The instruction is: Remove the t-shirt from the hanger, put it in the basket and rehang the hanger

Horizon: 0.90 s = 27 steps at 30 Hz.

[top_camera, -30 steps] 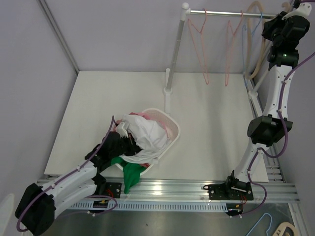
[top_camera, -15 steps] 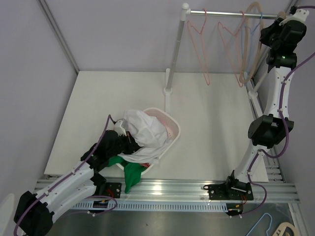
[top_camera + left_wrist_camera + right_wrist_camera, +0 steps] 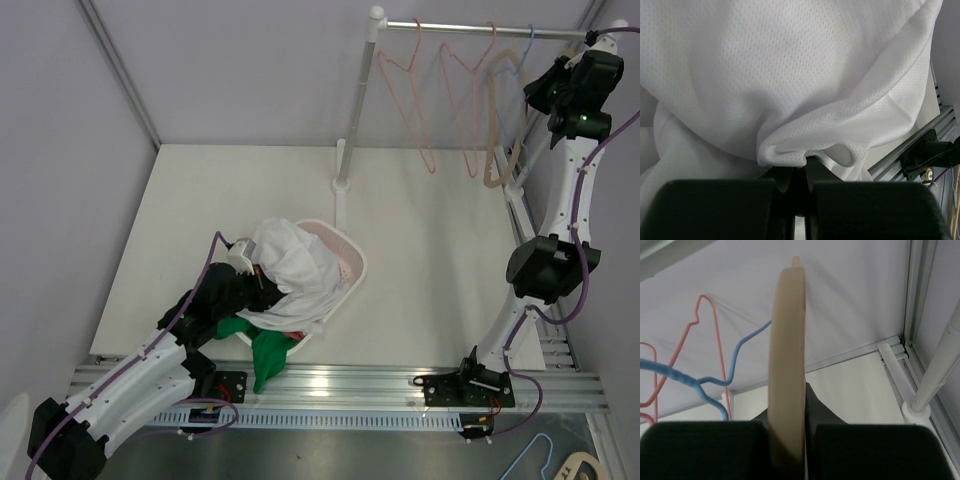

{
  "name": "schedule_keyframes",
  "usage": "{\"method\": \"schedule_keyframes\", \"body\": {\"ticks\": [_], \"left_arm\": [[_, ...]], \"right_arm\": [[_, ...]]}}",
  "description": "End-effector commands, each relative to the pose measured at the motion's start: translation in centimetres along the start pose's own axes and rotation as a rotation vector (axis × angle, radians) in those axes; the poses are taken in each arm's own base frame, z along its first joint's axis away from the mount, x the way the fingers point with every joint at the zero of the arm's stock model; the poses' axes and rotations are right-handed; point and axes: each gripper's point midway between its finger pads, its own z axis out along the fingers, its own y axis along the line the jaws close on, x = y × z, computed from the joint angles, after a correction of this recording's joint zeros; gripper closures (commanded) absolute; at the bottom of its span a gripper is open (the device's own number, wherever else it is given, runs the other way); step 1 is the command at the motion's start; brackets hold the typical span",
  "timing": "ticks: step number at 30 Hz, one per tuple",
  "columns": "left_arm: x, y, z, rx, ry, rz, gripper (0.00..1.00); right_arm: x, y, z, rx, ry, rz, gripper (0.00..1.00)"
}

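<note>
Pale lilac-grey walls (image 3: 230, 70) close in on the left, back and right, and the light is soft and even. The white surface (image 3: 430, 260) fills the middle, flat and matte. At its back a white rack pole (image 3: 358, 100) stands upright on a small foot (image 3: 342, 183), with a thin horizontal bar (image 3: 450, 27) running from its top toward the right wall. A slim metal post (image 3: 118, 70) climbs the left corner. Along the near edge runs a ribbed aluminium rail (image 3: 350, 380), and below it lies grey metal flooring (image 3: 380, 450).

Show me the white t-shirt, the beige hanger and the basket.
white t-shirt (image 3: 296, 268), top view, middle of bunched cloth.
beige hanger (image 3: 786, 355), right wrist view, its broad edge.
basket (image 3: 351, 262), top view, right wall.
</note>
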Motion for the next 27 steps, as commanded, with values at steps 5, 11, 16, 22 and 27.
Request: {"method": "schedule_keyframes", "body": {"ticks": [5, 11, 16, 22, 27], "left_arm": [[-1.6, -0.9, -0.3, 0.014, -0.037, 0.043, 0.98], [-1.6, -0.9, -0.3, 0.013, -0.042, 0.037, 0.98], [-1.8, -1.1, -0.1, 0.015, -0.035, 0.046, 0.99], [-2.1, -1.3, 0.0, 0.020, -0.041, 0.048, 0.99], [-1.8, -1.0, 0.0, 0.011, -0.036, 0.048, 0.99]], "right_arm": [[-5.5, 2.8, -3.0, -0.091, -0.129, -0.013, 1.00], [-6.5, 3.1, -3.8, -0.089, -0.156, -0.024, 1.00], [-8.5, 3.5, -5.0, -0.081, -0.233, -0.052, 1.00], [-10.7, 4.6, -4.6, -0.137, -0.312, -0.071, 1.00], [-10.6, 5.9, -2.9, -0.176, -0.362, -0.130, 1.00]]}}
